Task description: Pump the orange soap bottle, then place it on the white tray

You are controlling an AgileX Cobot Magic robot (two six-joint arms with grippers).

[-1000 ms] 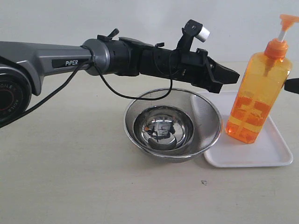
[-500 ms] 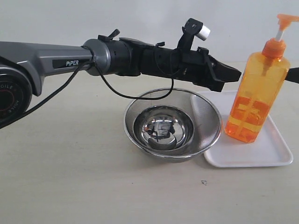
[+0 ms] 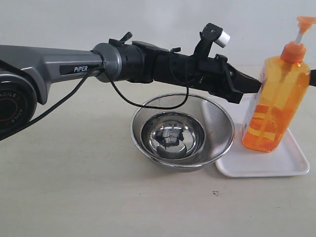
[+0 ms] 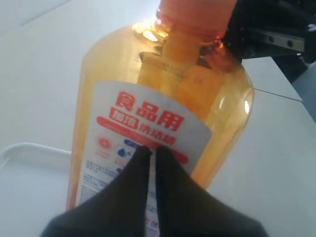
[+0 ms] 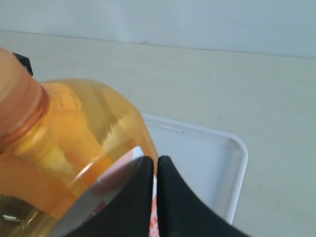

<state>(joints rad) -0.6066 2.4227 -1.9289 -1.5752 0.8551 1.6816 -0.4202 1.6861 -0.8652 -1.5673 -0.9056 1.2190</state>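
Note:
The orange soap bottle (image 3: 274,106) stands on the white tray (image 3: 261,167), leaning slightly, its pump head (image 3: 305,21) raised on the white stem. My left gripper (image 3: 256,85) is shut, and its tip presses against the bottle's labelled side (image 4: 148,123). The closed left fingers (image 4: 153,150) hold nothing. At the right edge of the exterior view, my right gripper (image 3: 312,79) is also shut, its tip (image 5: 154,160) against the opposite side of the bottle (image 5: 74,133). The tray's rim (image 5: 232,148) shows behind it.
A round steel mesh bowl (image 3: 217,128) with a smaller steel bowl (image 3: 173,134) inside sits just left of the tray, under my left arm (image 3: 148,63). The tabletop is beige, with a pale wall behind.
My left gripper has moved right until its tip meets the bottle. The bottle now stands more upright, its base shifted slightly right on the tray.

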